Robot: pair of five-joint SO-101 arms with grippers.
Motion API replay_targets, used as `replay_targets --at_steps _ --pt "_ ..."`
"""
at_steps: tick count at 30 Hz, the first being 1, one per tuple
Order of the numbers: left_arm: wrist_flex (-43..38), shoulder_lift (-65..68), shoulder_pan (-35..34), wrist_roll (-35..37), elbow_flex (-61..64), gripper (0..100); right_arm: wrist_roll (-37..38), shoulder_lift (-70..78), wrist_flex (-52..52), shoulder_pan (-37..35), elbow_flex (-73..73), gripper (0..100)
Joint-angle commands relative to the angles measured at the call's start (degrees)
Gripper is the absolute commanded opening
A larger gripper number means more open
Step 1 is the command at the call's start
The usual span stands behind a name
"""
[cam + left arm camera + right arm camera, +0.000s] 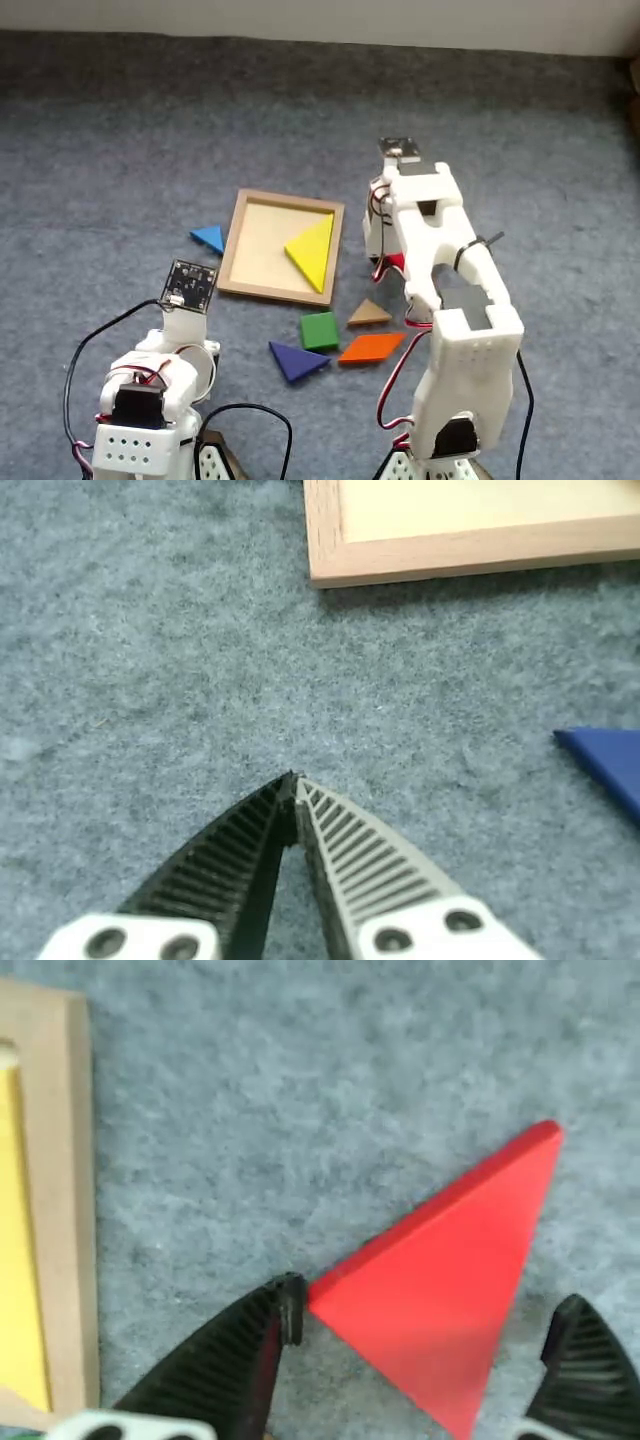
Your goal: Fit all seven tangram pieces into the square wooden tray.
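Red triangle (440, 1260), smooth-faced, lies flat on the fuzzy grey desk (120, 150) just beside the square wooden tray (283, 197), right claw (432, 1308) spread wide around it. Yellow triangle (313, 250) sits inside the tray. Left claw (292, 782): ribbed fingers (350, 840) pinched closed, empty.

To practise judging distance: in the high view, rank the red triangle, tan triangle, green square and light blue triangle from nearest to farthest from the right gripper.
1. red triangle, between the open fingers of the right gripper.
2. tan triangle, on the carpet just towards the arm bases.
3. green square, past the tan one, near the tray corner.
4. light blue triangle, on the tray's far side.
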Motion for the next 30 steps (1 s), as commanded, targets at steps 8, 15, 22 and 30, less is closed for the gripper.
replay_targets --at_steps 8,15,22,30 --pt "0.3 -2.7 -0.6 -0.3 1.1 0 -0.4 -0.1 0.5 0.1 -2.7 21.7" --pt "0.3 -2.7 -0.6 -0.3 1.1 0 3.5 -2.4 0.5 0.1 -2.7 18.1" --pt "0.3 -2.7 -0.6 -0.3 1.1 0 6.2 -12.1 0.5 -0.4 -2.3 18.1" --pt "0.3 -2.7 -0.6 -0.3 1.1 0 14.4 -14.6 0.0 -7.2 -2.5 18.1"
